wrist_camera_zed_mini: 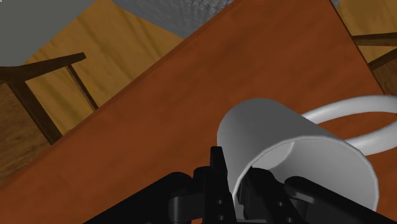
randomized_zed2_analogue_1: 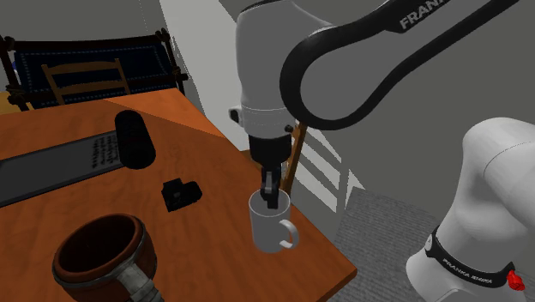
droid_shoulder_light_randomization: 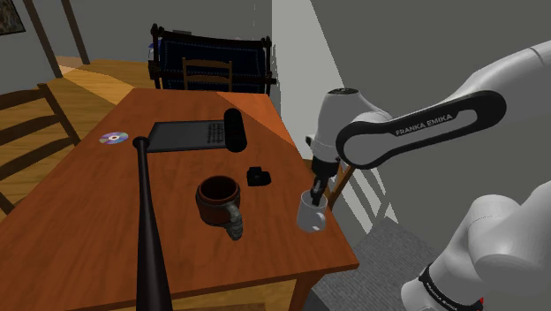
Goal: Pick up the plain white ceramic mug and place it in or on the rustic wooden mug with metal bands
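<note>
A white mug (droid_shoulder_light_randomization: 310, 215) (randomized_zed2_analogue_1: 271, 225) stands upright by the table's edge at the shoulder view's right, its handle pointing away from the brown mug. My gripper (droid_shoulder_light_randomization: 316, 196) (randomized_zed2_analogue_1: 270, 196) comes straight down onto its rim. In the wrist view the gripper (wrist_camera_zed_mini: 236, 184) has one finger outside the mug (wrist_camera_zed_mini: 280, 137) and one inside, clasping the wall between them. The brown banded mug (droid_shoulder_light_randomization: 219, 200) (randomized_zed2_analogue_1: 103, 254) stands open-topped near the table's middle, to the white mug's left in both exterior views. Whether the white mug touches the table I cannot tell.
On the wooden table (droid_shoulder_light_randomization: 79, 212), a long black bat (droid_shoulder_light_randomization: 148, 234) lies along the near left, with a dark keyboard (droid_shoulder_light_randomization: 188, 136), a black cylinder (droid_shoulder_light_randomization: 233, 130), a disc (droid_shoulder_light_randomization: 113, 138) and a small black block (droid_shoulder_light_randomization: 257, 177) (randomized_zed2_analogue_1: 180, 194). A chair (droid_shoulder_light_randomization: 206, 72) stands behind.
</note>
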`<state>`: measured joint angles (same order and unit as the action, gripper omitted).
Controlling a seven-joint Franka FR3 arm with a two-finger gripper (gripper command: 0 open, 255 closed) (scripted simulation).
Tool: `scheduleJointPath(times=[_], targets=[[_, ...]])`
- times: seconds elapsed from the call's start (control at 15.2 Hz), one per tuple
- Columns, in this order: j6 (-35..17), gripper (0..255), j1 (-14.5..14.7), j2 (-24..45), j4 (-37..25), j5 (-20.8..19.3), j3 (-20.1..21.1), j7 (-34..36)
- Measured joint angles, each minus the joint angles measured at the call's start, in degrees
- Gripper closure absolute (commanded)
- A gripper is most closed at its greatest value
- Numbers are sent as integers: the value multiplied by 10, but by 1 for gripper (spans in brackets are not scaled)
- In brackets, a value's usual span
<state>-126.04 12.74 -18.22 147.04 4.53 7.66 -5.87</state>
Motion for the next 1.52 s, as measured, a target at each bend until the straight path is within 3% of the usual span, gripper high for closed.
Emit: scheduleJointPath(times=[1.52], targets=[[196, 255, -1, -71, -125, -3, -9, 2]])
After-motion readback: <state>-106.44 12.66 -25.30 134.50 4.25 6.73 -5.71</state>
